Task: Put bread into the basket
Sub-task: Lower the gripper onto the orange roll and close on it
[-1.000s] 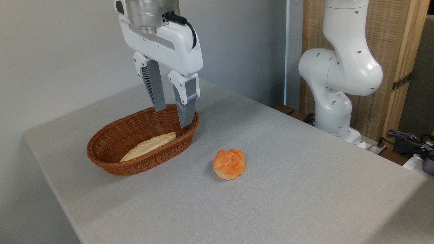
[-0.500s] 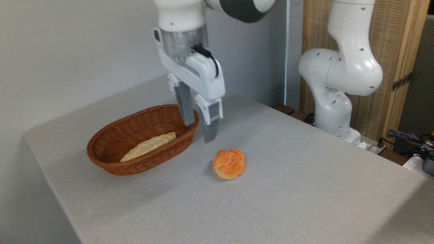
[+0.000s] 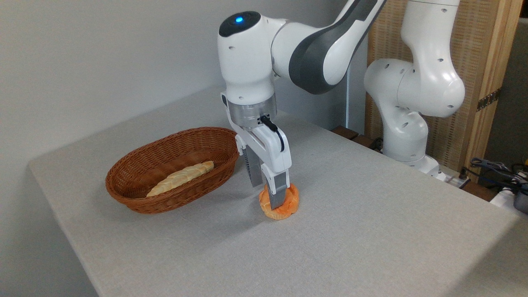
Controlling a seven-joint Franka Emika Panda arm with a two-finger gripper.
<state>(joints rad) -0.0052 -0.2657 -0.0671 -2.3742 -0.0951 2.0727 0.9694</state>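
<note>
The bread (image 3: 291, 201), a small round orange bun with a knotted top, lies on the grey table to the right of the basket. My gripper (image 3: 267, 196) is down at the bun with its jaws apart. The near finger (image 3: 279, 190) covers the bun's middle and the far finger (image 3: 255, 171) stands at its back left edge. I cannot tell whether either finger touches the bun. The oval brown wicker basket (image 3: 136, 194) sits at the left, apart from the gripper.
A long pale braided loaf (image 3: 180, 177) lies inside the basket. The arm's white base (image 3: 406, 136) stands off the table's far right corner, with cables (image 3: 495, 169) at the right edge. The table's left edge (image 3: 62, 222) runs close to the basket.
The gripper moved from above the basket's right rim to the right and down, until its fingers reached the bun. The bun, the basket and the loaf stayed where they were.
</note>
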